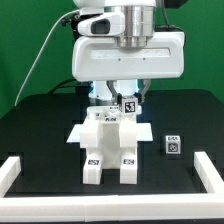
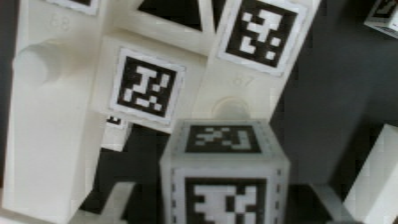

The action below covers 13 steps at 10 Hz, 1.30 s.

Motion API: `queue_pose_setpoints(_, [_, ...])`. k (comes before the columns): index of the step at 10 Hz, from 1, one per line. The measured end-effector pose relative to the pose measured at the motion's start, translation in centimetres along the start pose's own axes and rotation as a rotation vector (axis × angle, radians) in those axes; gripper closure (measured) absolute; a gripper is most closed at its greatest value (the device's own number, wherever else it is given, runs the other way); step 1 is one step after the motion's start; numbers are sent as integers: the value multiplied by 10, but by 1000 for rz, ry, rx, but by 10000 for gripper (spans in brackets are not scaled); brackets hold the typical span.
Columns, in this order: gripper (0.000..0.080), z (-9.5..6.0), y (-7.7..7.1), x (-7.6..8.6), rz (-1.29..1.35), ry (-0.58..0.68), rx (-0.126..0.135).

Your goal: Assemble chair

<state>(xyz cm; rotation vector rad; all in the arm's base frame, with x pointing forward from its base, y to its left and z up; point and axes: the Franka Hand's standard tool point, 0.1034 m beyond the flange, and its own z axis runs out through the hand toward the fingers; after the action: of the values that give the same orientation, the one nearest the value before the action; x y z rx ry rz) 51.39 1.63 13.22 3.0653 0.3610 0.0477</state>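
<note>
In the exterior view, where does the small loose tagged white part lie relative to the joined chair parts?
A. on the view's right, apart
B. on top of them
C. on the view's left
A: the small tagged part lies on the black table at the exterior view's right of the joined chair parts, with bare table between them.

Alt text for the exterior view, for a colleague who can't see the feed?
A white robot arm reaches down over a black table, its gripper at the top of a partly assembled white chair bearing square tags. A small tagged white part lies apart on the exterior view's right; a white rail borders the table.
</note>
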Motion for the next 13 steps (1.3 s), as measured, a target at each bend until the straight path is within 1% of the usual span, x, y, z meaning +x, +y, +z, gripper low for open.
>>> queue_pose_setpoints(2, [518,0,-4,-2,23,-14,4])
queue_pose_setpoints(5, [518,0,-2,-3,22,-7,3])
queue_pose_setpoints(9, [518,0,2,3,21,29,-7])
queue_pose_setpoints(13, [518,-4,-2,0,32,16,1])
